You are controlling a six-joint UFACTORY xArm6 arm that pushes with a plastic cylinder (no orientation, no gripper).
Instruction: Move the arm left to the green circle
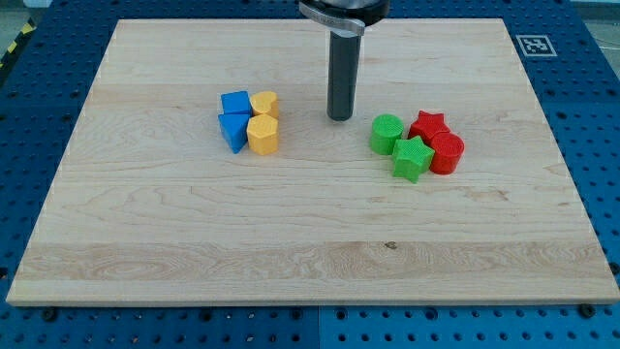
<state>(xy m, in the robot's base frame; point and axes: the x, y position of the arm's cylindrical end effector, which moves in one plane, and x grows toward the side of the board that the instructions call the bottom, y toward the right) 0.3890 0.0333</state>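
The green circle (387, 134) is a short, round block with a ribbed, layered-looking side and a flat top, sitting just to the view's right of my tip (340, 118) and slightly toward the view's bottom, near but apart from it. My tip is the lower end of a straight dark rod; it has no fingers to open or close, grips nothing, and touches no block. Beyond the circle from my tip, the green star (412, 158) presses against its lower right side, the red star (429, 126) lies at the circle's right, and a round red block (447, 152) closes that cluster on the far side. Well apart on my tip's other side, toward the view's left, four blocks huddle together: a blue cube (235, 103), a blue wedge-like piece (233, 129) whose exact shape I can't quite settle, and two yellow blocks (263, 134), one hexagonal and one heart-shaped. Everything rests on a pale wooden board (291, 233) with long horizontal grain and a small dark knot. Around it runs a blue perforated table (601, 116), and a white fiducial tag (532, 45) sits past the board's top right corner.
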